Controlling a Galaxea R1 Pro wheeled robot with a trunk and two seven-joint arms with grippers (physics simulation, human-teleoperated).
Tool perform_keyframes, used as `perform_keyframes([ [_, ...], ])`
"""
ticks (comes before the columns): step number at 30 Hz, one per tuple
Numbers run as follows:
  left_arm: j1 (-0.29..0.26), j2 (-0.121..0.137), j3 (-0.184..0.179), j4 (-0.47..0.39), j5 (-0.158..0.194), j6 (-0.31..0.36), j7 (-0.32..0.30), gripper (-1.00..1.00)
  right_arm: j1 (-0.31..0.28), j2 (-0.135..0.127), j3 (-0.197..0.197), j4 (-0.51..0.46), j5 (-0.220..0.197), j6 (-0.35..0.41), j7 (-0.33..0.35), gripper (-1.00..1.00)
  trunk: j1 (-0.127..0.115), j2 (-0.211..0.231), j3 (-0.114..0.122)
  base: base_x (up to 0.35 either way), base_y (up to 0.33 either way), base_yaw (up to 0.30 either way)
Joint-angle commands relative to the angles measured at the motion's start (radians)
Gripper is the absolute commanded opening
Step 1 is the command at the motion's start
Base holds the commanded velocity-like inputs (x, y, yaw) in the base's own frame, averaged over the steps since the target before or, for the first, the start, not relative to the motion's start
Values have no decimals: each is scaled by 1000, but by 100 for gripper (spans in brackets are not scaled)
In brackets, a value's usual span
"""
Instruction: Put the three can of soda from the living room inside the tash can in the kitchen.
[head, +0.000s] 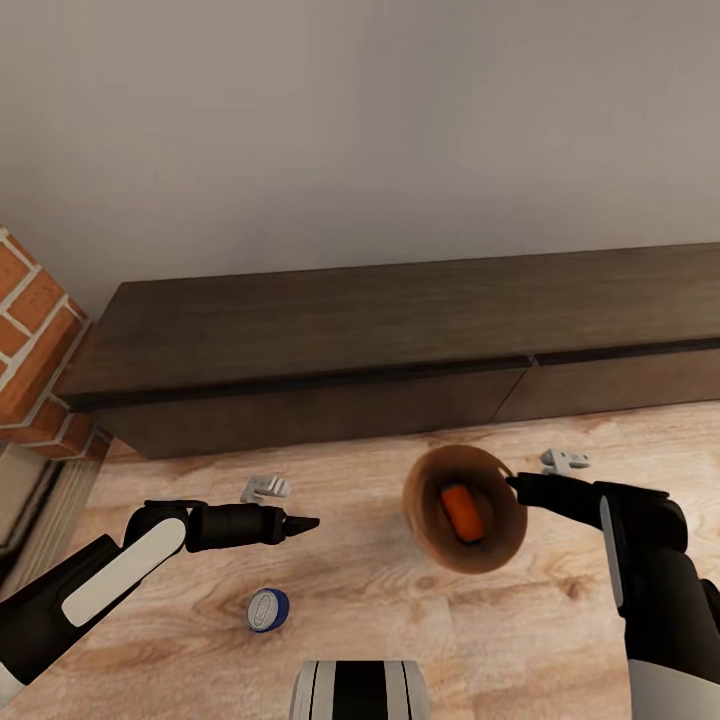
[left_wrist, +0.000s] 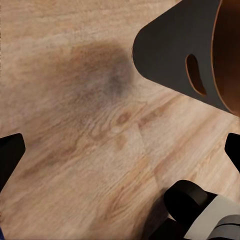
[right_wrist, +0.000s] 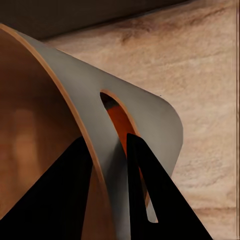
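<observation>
On the light wood plank floor (head: 380, 610), closest to the robot's white-and-black base (head: 360, 690), a small blue drink can with a grey metal top (head: 267, 609) lies alone, below the left arm and well apart from the bin. Just beyond it, the left gripper (head: 305, 523) hangs above the boards holding nothing; in the left wrist view its two dark fingertips (left_wrist: 11, 150) sit far apart at opposite edges of the picture, so the fingers are spread wide. To the right, the round copper-brown bin with a grey outer wall and oval handle slots (head: 465, 508) is tilted, its mouth turned up toward the head camera, and an orange drink can (head: 463, 512) rests inside it. The right gripper (head: 513, 484) meets the bin at its rim; the right wrist view shows what the head view cannot, namely the two black fingers (right_wrist: 150, 200) pinched on the thin grey wall, one on each side of it, with orange visible through the wall's oval slot. The left wrist view catches another slot, on the bin's opposite side, from the outside (left_wrist: 170, 55). Two small grey parts of the robot's arms show beside the grippers, in front of the long, low dark-wood cabinet (head: 400, 330) that runs along the plain grey wall (head: 360, 120). At the far left stands a red brick chimney corner (head: 30, 330).
</observation>
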Motion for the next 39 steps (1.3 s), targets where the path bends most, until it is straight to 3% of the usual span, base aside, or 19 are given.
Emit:
perform_keyframes([
  [1,0,0,0,0,0,0,0,100,0,-1,-1,-1,-11,4,0,-100,0,0,0,0,0,0],
  [4,0,0,1,1,-1,-1,0,100,0,-25,-6,-5,-12,4,0,-100,0,0,0,0,0,0],
  [14,0,0,0,6,-7,-11,0,100,0,-66,-7,-7,-14,4,22,-100,0,0,0,0,0,0],
  [17,0,-1,0,6,-6,-11,0,100,0,-70,-7,-7,-14,4,55,-100,0,0,0,0,0,0],
  [26,0,-1,-3,9,-7,-14,2,100,0,-71,-7,-6,-14,4,66,-100,0,0,0,0,0,7],
  [39,0,-7,-3,23,-17,-20,6,100,0,-70,-7,-7,-14,4,67,-100,0,0,0,0,0,226],
])
